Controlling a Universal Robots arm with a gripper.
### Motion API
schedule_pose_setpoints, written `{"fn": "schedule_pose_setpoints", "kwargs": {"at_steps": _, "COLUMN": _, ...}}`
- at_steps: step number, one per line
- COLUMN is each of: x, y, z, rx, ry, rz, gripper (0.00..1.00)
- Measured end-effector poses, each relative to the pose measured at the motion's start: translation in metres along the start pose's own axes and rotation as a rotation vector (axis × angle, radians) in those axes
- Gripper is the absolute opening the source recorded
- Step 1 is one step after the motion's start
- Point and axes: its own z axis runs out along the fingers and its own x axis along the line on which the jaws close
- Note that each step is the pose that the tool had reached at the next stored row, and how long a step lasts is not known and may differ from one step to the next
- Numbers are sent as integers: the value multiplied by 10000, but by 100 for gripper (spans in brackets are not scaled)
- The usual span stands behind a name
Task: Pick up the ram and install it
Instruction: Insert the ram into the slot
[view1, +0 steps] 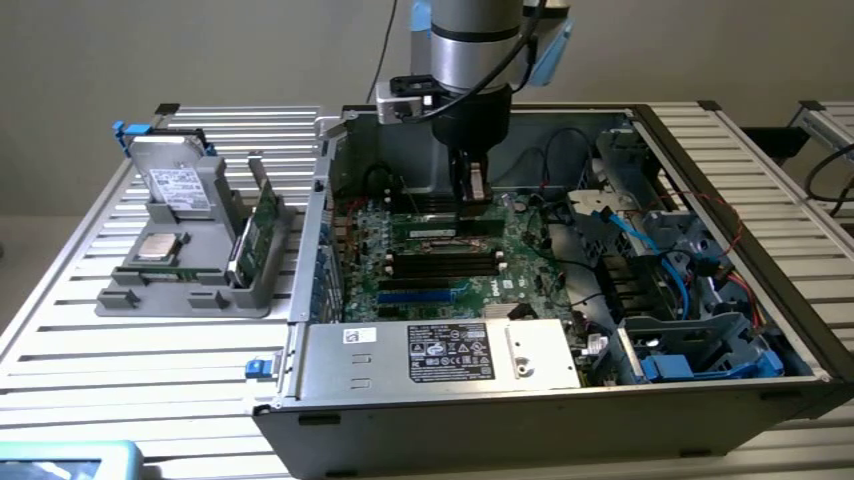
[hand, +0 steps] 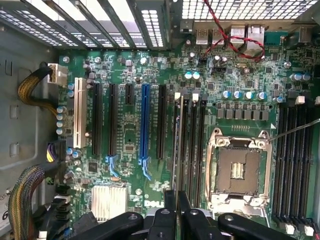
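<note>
in the exterior view i see the arm reaching straight down into the open case (view1: 400, 420), with the gripper (view1: 470, 190) low over the far part of the board (view1: 427, 290). i judge the wrist stays vertical so that any push goes squarely into the board. off to the exterior view's left, right beside the case, a grey tray (view1: 174, 300) keeps green cards (view1: 256, 225) standing on edge, probably so they can be gripped from above. in the wrist view the fingers (hand: 167, 220) sit close together with just a narrow gap, and the ram (hand: 175, 150) runs out from that gap edge-on, so i take it as clamped. it lies in line with the outermost of the black slots (hand: 192, 150) just beside the socket (hand: 240, 170), parallel to them and matching their length. that alignment looks deliberate, since its contact edge has to meet the slot along the whole run. i cannot tell whether it is seated or a little above the slot.
</note>
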Motion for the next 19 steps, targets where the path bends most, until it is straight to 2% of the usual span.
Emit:
{"fn": "schedule_pose_setpoints", "kwargs": {"at_steps": 7, "x": -8, "y": 4, "z": 94, "rx": -4, "ry": 179, "rz": -7, "gripper": 14}}
{"fn": "schedule_pose_setpoints", "kwargs": {"at_steps": 11, "x": -35, "y": 4, "z": 121, "rx": -10, "ry": 377, "rz": -16, "gripper": 14}}
{"fn": "schedule_pose_setpoints", "kwargs": {"at_steps": 19, "x": -131, "y": 5, "z": 184, "rx": -9, "ry": 416, "rz": -18, "gripper": 14}}
